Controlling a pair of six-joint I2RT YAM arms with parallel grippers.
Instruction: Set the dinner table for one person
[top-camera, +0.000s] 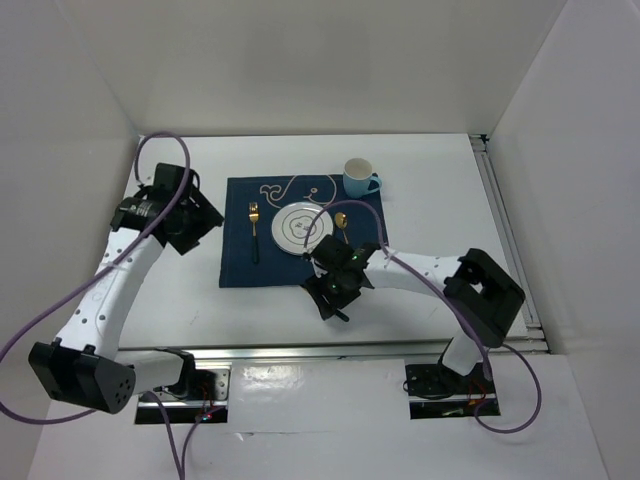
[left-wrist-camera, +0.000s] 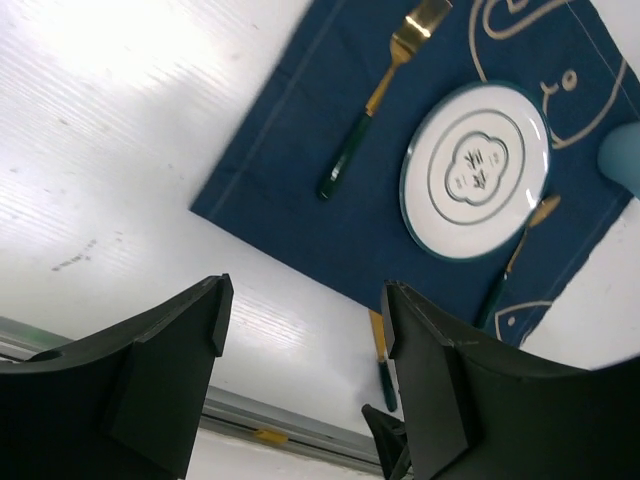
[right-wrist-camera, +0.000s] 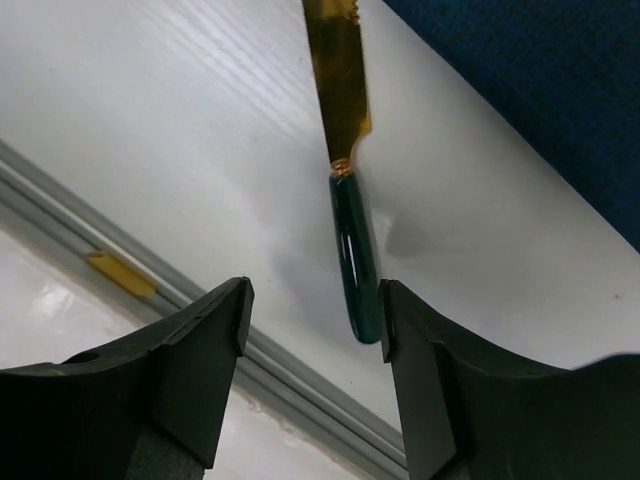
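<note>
The white dinner table (top-camera: 430, 210) carries a navy placemat (top-camera: 240, 265) with a white plate (top-camera: 305, 228), a gold fork (top-camera: 255, 230) to its left, a gold spoon (top-camera: 343, 222) to its right and a blue cup (top-camera: 358, 178) behind. A gold knife with a dark green handle (right-wrist-camera: 355, 250) lies on the bare table just in front of the placemat; it also shows in the left wrist view (left-wrist-camera: 382, 360). My right gripper (right-wrist-camera: 315, 320) is open over the knife's handle end, which sits close to its right finger. My left gripper (left-wrist-camera: 305, 320) is open and empty, above the table left of the placemat.
A silver rail (top-camera: 300, 350) runs along the table's near edge, close below the right gripper (top-camera: 333, 300). Another rail (top-camera: 505, 230) lines the right edge. White walls enclose the table on three sides. The left gripper (top-camera: 205, 218) hovers by the placemat's left edge.
</note>
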